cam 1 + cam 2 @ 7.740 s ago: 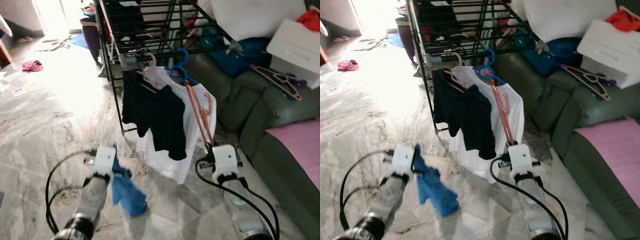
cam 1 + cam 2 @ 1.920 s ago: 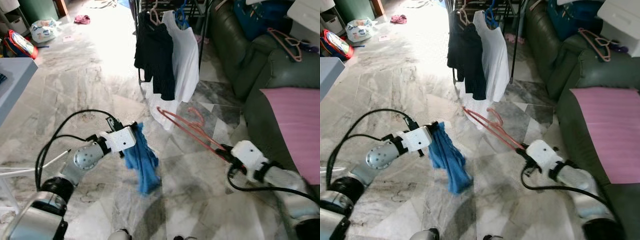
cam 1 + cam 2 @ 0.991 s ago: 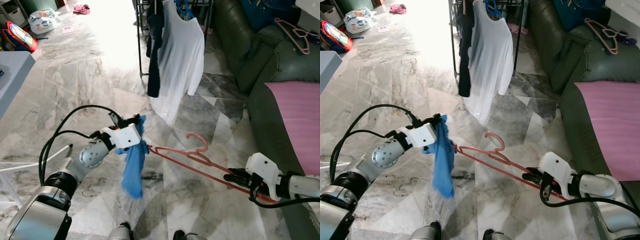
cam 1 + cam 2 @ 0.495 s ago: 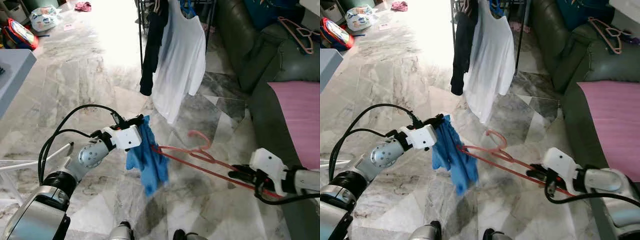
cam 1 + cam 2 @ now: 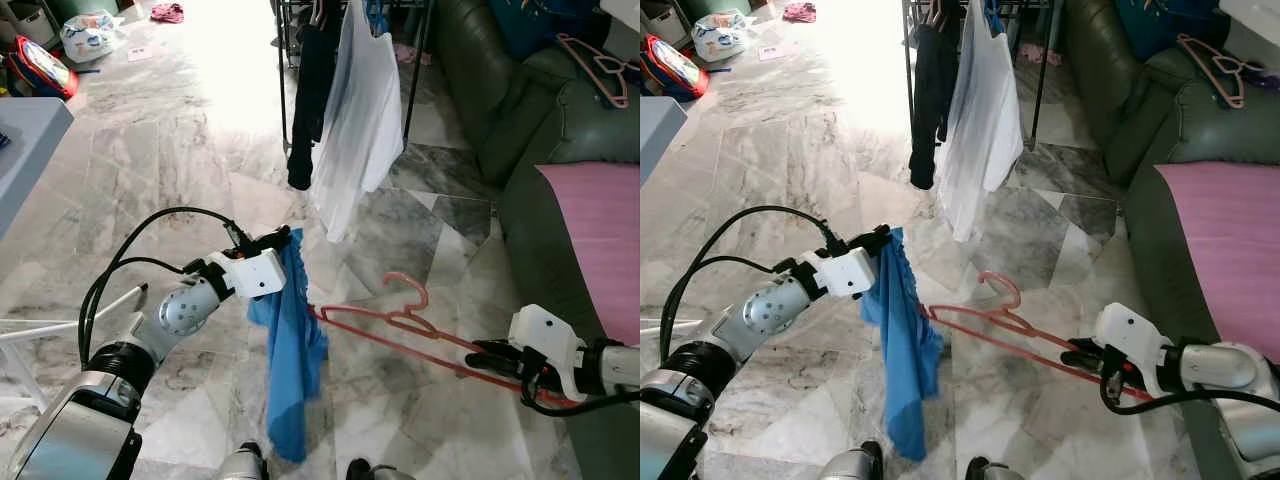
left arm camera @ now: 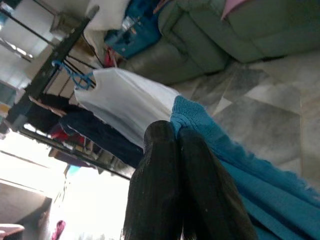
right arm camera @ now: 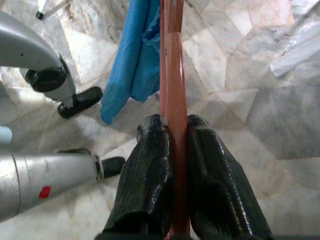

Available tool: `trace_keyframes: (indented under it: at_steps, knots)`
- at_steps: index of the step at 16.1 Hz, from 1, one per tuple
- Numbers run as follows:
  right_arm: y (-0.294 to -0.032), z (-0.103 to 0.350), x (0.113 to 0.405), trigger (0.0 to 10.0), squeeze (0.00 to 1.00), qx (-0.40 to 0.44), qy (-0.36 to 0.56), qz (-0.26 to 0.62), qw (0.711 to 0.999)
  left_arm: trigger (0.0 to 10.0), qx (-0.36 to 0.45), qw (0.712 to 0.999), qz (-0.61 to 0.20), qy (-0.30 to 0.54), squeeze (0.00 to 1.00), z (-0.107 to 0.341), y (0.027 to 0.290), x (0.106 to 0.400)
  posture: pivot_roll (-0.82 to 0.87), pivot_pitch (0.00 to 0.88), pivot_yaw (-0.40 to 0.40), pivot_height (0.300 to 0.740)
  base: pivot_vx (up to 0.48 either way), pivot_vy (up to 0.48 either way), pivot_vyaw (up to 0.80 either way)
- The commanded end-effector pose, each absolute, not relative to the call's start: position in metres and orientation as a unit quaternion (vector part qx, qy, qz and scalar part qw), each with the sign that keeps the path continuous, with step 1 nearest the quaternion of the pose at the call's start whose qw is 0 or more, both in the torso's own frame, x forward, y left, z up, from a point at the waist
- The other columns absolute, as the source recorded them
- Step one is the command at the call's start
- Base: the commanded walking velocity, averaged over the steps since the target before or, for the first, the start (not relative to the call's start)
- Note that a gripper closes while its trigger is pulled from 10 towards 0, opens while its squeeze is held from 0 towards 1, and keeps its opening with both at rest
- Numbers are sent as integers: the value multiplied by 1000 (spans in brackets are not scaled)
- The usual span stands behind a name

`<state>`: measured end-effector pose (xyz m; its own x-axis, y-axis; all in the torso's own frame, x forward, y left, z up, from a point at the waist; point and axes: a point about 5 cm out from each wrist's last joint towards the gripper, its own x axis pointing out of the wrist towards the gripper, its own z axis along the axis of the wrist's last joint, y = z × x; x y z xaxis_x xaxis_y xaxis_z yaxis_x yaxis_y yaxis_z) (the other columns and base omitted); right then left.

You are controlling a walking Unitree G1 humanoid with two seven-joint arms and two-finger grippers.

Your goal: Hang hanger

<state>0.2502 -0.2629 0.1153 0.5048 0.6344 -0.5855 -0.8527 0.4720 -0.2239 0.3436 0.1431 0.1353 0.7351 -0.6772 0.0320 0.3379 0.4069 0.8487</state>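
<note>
Since half a second ago the blue cloth has swung down to hang long and straight from the left gripper, whose fingers are pinched shut on its top edge. Low at the right, the right gripper is clamped on one end of the pink hanger. That hanger lies nearly level above the marble floor, far end against the cloth, short of the rack with its white shirt.

The 2 head views look down and forward over the grey marble floor, sharing the black drying rack at 12 o'clock. Each wrist view looks closely along its own black fingers.
</note>
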Motion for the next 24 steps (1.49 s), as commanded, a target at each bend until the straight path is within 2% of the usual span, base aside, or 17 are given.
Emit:
trace_keyframes:
  at_steps: [1,6,8,12,17,19,24]
  knots:
    - [-262,114,251,10000,0,-247,211,448,833,10000,440,812,-320,-210,0,142,137,343,69,207,23,740,0,0,0]
    - [-254,109,259,10000,0,-252,198,446,836,10000,415,806,-348,-239,0,144,125,334,76,211,26,740,0,0,0]
    - [-255,113,261,10000,0,-253,192,446,837,10000,416,805,-352,-233,0,141,128,332,81,211,26,740,0,0,0]
    - [-273,114,250,10000,0,-276,229,454,816,10000,431,812,-337,-205,0,134,140,334,75,213,24,740,0,0,0]
    - [-285,129,245,10000,0,-279,224,437,825,10000,439,813,-331,-193,0,133,144,336,63,218,32,740,0,0,0]
    - [-282,130,249,10000,0,-274,207,428,836,10000,434,810,-340,-198,0,133,140,335,61,219,37,740,0,0,0]
    - [-273,128,251,10000,0,-270,198,436,835,10000,428,808,-348,-207,0,134,132,333,69,221,38,740,0,0,0]
